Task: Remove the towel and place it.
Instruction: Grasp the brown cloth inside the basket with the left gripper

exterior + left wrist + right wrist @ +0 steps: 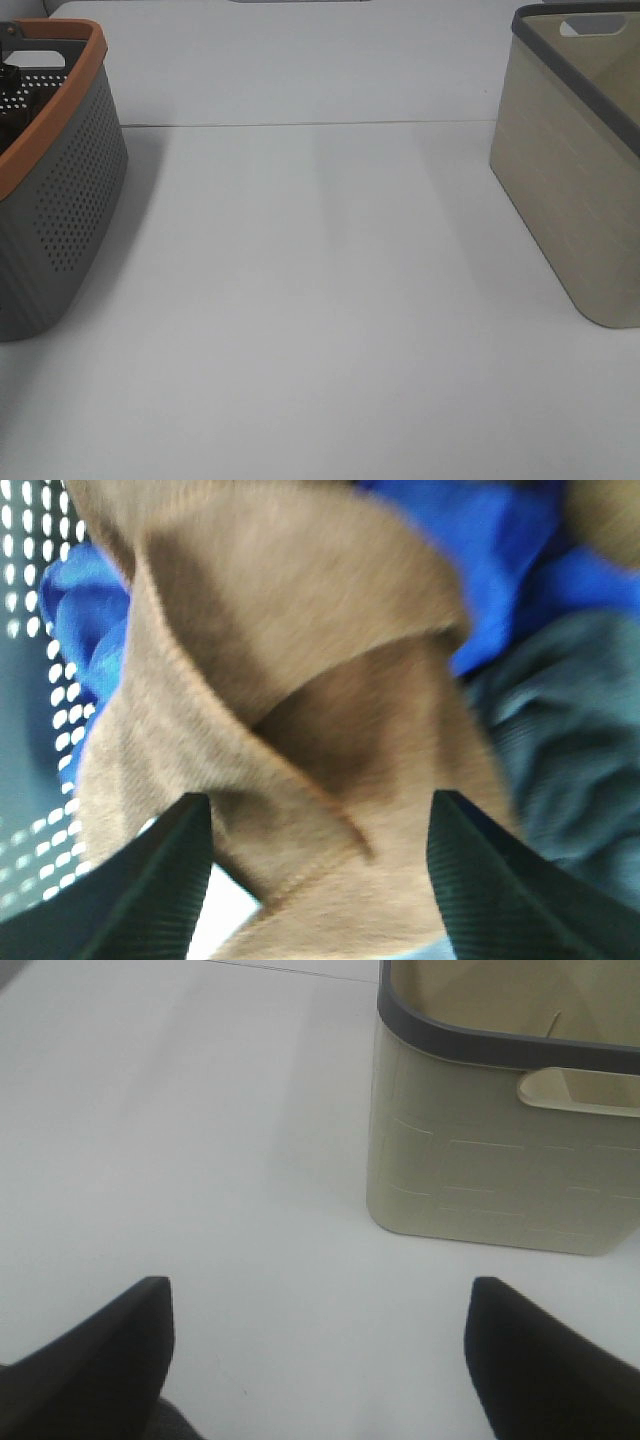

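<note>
Two hands, both spread. Left hand (320, 800) down in grey basket (70, 190) at left, astride a fold of towel (300, 680), not visibly clamped on it. Right hand (320, 1282) over table (320, 300), near beige basket (570, 200) at right. Towel in grey basket, lying over blue cloth (500, 550) and dark cloth (560, 730). Risks: pinching only the top fold and losing it on the lift; snagging blue cloth just beside and dragging it out too; catching on basket rim. No brand, label or writing readable; a white tag in sight by the left finger.
</note>
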`<act>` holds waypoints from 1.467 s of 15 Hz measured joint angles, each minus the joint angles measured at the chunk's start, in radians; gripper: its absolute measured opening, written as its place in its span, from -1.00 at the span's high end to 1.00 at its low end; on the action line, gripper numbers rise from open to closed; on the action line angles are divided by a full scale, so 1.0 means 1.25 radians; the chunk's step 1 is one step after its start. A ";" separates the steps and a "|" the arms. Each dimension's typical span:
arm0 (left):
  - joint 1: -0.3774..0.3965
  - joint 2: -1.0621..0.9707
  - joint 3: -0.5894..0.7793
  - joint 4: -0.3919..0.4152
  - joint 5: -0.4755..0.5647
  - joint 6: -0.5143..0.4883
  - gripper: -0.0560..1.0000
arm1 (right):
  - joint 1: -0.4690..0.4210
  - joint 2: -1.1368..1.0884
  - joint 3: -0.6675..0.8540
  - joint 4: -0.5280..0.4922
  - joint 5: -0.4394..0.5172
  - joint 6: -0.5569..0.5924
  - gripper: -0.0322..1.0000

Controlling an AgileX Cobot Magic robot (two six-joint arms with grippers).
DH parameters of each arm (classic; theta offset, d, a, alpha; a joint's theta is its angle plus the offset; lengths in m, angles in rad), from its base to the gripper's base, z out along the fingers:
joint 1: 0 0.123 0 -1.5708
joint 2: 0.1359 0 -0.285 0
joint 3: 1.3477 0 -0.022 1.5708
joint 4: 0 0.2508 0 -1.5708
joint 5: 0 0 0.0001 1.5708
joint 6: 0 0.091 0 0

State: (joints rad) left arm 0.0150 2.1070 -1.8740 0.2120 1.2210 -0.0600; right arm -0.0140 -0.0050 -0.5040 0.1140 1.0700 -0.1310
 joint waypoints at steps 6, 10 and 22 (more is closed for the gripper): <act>0.000 -0.003 0.001 0.032 0.001 -0.036 -0.25 | 0.000 0.000 0.000 0.000 0.000 0.000 -0.55; 0.000 -0.003 0.001 0.030 0.001 -0.036 -0.07 | 0.000 0.000 0.000 0.000 0.000 0.000 -0.55; 0.000 -0.003 -0.029 0.060 0.002 0.025 0.89 | 0.000 0.000 0.000 0.000 0.000 0.000 -0.55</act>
State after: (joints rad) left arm 0.0150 2.1030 -1.9100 0.2870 1.2230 -0.0290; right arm -0.0140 -0.0050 -0.5040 0.1140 1.0700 -0.1310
